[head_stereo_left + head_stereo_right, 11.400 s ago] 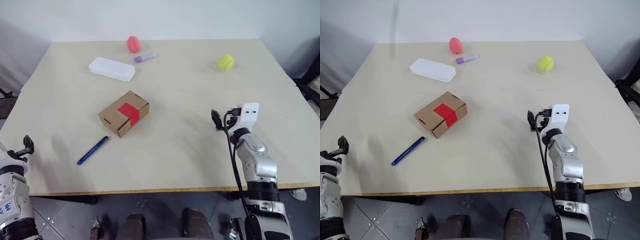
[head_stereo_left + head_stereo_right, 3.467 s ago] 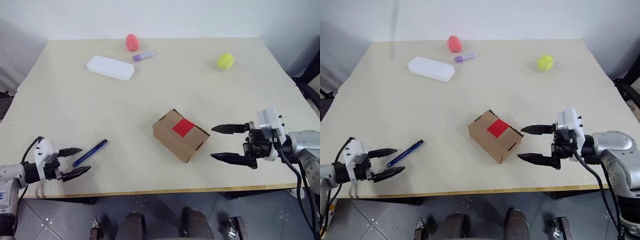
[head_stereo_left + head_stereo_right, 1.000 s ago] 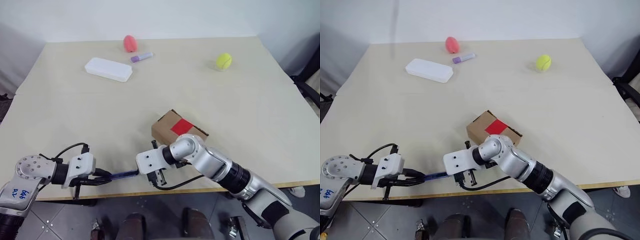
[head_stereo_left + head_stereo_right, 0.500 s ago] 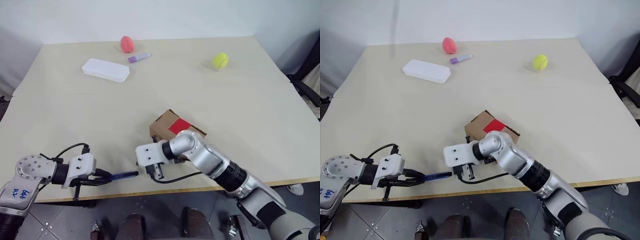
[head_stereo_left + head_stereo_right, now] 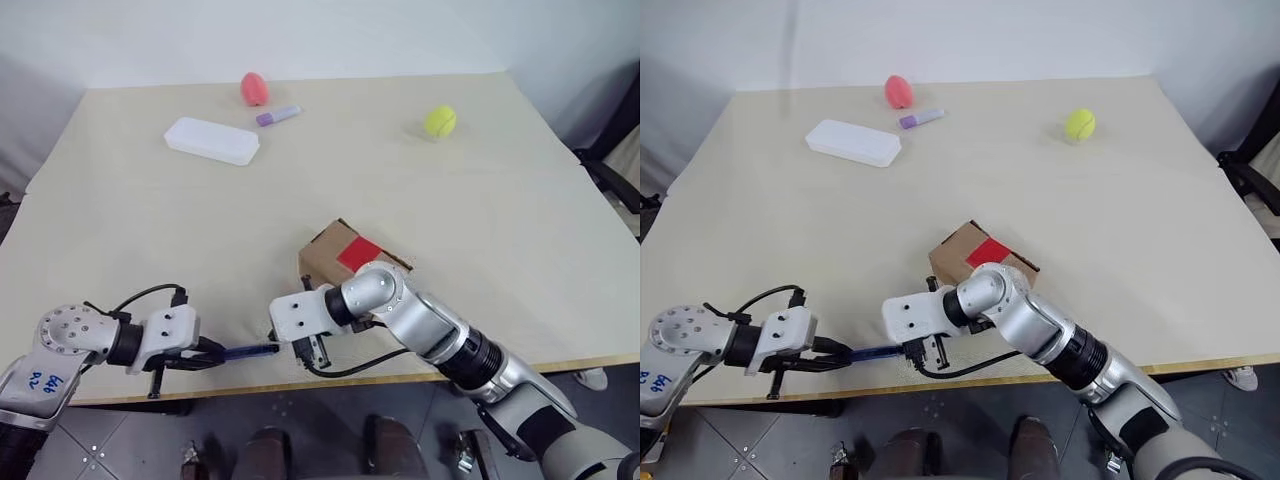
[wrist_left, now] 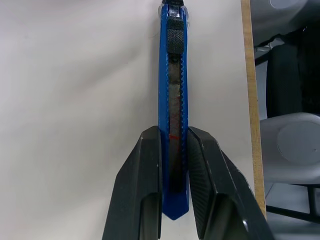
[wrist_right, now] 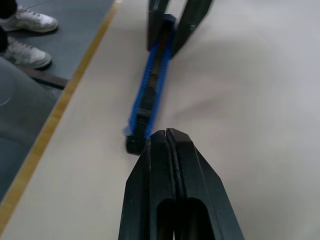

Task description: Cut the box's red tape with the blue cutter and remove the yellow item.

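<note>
The brown box [image 5: 328, 258] sits near the table's front, with the red tape [image 5: 362, 252] across its top. At the front edge my left gripper [image 6: 173, 134] is shut on the blade end of the blue cutter [image 6: 172, 75], which lies flat along the table [image 5: 250, 350]. My right gripper [image 7: 166, 134] is shut with nothing in it. Its tips are right beside the cutter's free end [image 7: 134, 142]; I cannot tell whether they touch. The right arm reaches across in front of the box. The yellow item is hidden.
At the back lie a white flat case [image 5: 212, 140], a purple marker tube [image 5: 277, 116] and a pink rounded object [image 5: 253, 88]. A yellow-green ball [image 5: 438, 121] rests at the back right. The table's front edge [image 5: 250, 385] runs just below both grippers.
My right gripper lifted slightly off the table, then settled back by the cutter's free end. The left gripper has kept its hold on the cutter. The head view shifted a little.
</note>
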`<state>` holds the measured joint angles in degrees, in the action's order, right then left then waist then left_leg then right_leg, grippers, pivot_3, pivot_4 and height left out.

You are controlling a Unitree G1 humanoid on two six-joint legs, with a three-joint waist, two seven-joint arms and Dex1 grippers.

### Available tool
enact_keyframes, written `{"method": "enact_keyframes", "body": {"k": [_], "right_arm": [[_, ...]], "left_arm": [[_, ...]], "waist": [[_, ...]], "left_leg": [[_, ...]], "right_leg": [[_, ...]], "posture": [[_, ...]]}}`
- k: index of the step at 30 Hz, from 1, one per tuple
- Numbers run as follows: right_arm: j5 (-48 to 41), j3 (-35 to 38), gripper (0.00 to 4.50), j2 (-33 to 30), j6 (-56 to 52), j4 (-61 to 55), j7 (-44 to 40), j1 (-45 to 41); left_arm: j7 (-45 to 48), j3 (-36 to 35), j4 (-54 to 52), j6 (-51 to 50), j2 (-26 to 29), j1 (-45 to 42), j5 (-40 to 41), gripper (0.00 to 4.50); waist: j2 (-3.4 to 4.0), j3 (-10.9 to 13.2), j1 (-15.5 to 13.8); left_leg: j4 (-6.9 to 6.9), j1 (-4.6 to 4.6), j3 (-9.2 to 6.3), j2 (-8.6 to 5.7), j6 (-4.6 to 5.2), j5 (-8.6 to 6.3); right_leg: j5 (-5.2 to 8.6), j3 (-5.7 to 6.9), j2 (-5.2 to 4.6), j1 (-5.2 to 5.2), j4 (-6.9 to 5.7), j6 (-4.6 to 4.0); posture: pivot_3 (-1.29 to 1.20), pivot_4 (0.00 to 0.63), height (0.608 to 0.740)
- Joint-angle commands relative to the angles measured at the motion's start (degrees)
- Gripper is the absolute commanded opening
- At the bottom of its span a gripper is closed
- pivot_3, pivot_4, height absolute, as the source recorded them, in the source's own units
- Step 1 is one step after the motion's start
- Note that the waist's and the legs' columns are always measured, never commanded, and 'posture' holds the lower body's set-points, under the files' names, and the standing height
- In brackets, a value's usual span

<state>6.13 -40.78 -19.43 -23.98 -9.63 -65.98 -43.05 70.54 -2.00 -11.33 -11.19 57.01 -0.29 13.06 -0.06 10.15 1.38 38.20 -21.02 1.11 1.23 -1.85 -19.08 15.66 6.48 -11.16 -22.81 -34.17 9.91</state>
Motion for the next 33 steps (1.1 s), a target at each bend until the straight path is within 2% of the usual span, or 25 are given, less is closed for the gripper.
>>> {"method": "enact_keyframes", "body": {"k": [1, 9, 23, 31, 33], "right_arm": [[0.83, -1.93, 0.03, 0.67, 2.86, 1.64, -0.19, 0.76], [3.19, -4.29, 0.03, 2.48, 8.02, 8.43, 0.32, 1.38], [4.42, -3.69, 0.03, 9.74, 11.24, 16.37, 1.49, -0.58], [3.81, -1.47, 0.03, 10.41, 10.88, 16.35, 1.91, -0.30], [0.65, 2.46, 0.03, 10.54, 6.15, 12.62, 1.87, -0.48]], "left_arm": [[-1.33, 4.22, -1.49, -3.53, 0.15, 1.15, -2.98, 0.40], [-1.66, 4.92, -1.96, -4.93, -0.10, 0.21, -3.02, 0.40], [-1.67, 5.65, -0.90, -4.71, -1.25, -1.65, -3.28, 0.40], [-2.21, 5.36, -0.99, -4.30, -2.15, -1.16, -3.26, 0.40], [-3.10, 3.98, -1.19, -3.82, -3.17, -0.81, -2.32, 0.40]], "waist": [[0.01, 0.00, 0.00], [0.41, -0.28, 0.03], [0.81, -0.58, 0.05], [0.91, -0.64, -0.14], [0.91, -0.63, -0.27]], "left_leg": [[0.00, 0.00, 0.00, 0.00, 0.00, 0.00], [-0.02, 0.14, 0.01, 0.00, 0.00, 0.00], [-0.12, 0.57, 0.08, 0.00, 0.00, -0.01], [-0.11, 0.58, 0.11, 0.00, 0.00, -0.01], [-0.11, 0.58, 0.11, 0.00, 0.00, -0.01]], "right_leg": [[0.00, 0.00, 0.00, 0.00, 0.00, 0.00], [0.00, -0.01, 0.00, 0.12, 0.00, 0.00], [0.01, -0.11, 0.00, 0.37, -0.08, -0.02], [0.01, -0.15, 0.00, 0.37, -0.09, -0.02], [0.01, -0.16, 0.00, 0.37, -0.09, -0.02]], "posture": [[0.00, 0.150, 0.740], [0.00, 0.150, 0.740], [0.00, 0.150, 0.740], [0.00, 0.150, 0.740], [0.00, 0.150, 0.740]]}}
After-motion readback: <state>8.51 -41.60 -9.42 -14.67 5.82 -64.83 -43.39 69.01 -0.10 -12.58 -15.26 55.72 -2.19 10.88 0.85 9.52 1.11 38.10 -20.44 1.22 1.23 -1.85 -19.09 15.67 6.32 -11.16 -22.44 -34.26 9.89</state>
